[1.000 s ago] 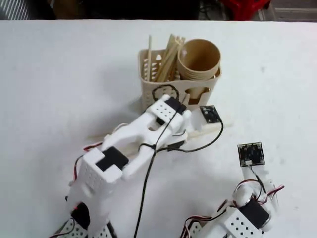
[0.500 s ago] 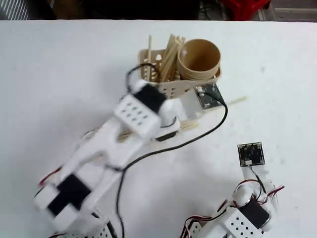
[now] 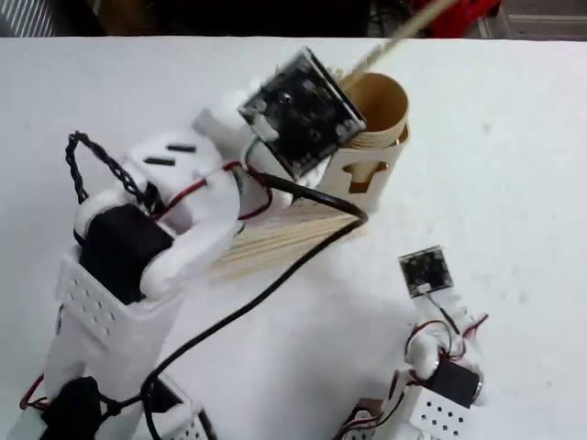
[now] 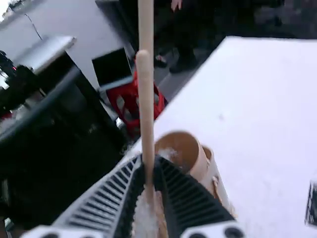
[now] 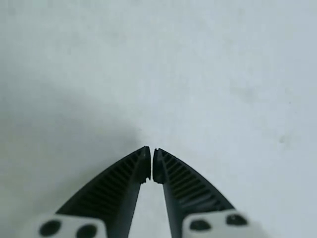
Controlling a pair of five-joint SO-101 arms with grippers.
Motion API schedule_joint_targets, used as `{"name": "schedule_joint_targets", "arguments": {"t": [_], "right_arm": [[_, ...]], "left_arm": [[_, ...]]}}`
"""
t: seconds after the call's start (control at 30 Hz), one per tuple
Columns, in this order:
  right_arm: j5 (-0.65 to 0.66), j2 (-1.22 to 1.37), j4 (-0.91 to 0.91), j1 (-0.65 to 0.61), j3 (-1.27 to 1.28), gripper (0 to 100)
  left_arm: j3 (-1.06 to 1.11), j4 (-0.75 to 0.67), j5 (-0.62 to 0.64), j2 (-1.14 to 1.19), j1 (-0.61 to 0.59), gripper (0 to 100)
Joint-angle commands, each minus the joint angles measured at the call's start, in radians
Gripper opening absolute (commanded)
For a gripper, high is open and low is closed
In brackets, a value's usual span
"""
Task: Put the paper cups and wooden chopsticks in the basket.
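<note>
- Left gripper point(image 4: 147, 166) has been raised from table level in front of the basket point(image 3: 371, 170). Its jaws are clamped on two wooden chopsticks point(image 4: 145, 94), held upright.
- Stacked paper cups point(image 4: 179, 148) are seen in the basket, just below and beyond the fingertips.
- Pick is judged done; lowering and release into the basket remain.
- A chopstick bundle point(image 3: 284, 240) is left on the table, below and behind the gripper, so more cycles are expected.
- Right gripper point(image 5: 151, 163) has shifted left over the table, with its jaws almost touching and nothing held.
</note>
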Motion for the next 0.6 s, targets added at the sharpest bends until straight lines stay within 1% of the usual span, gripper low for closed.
{"name": "schedule_joint_targets", "arguments": {"t": [0.0, 0.07, 0.17, 0.27, 0.4, 0.47, 0.57], "right_arm": [[-0.020, -0.007, -0.002, -0.077, 0.009, 3.3], [-0.020, -0.007, -0.002, -0.099, 0.009, 3.2], [-0.021, -0.007, -0.002, -0.097, 0.009, 3.2], [-0.021, -0.007, -0.002, -0.097, 0.009, 3.2], [-0.021, -0.007, -0.002, -0.097, 0.009, 3.2], [-0.021, -0.007, -0.002, -0.097, 0.009, 3.2], [-0.021, -0.007, -0.002, -0.097, 0.009, 3.2]], "left_arm": [[-0.040, -0.282, 0.094, 0.064, -0.021, 2], [-0.040, -0.358, 0.132, 0.130, -0.050, 2], [-0.040, -0.442, 0.195, 0.222, -0.117, 2], [-0.040, -0.499, 0.245, 0.289, -0.177, 2], [-0.032, -0.500, 0.250, 0.348, -0.200, 2], [0.021, -0.511, 0.250, 0.354, -0.200, 2], [0.157, -0.591, 0.250, 0.332, -0.199, 2]]}}
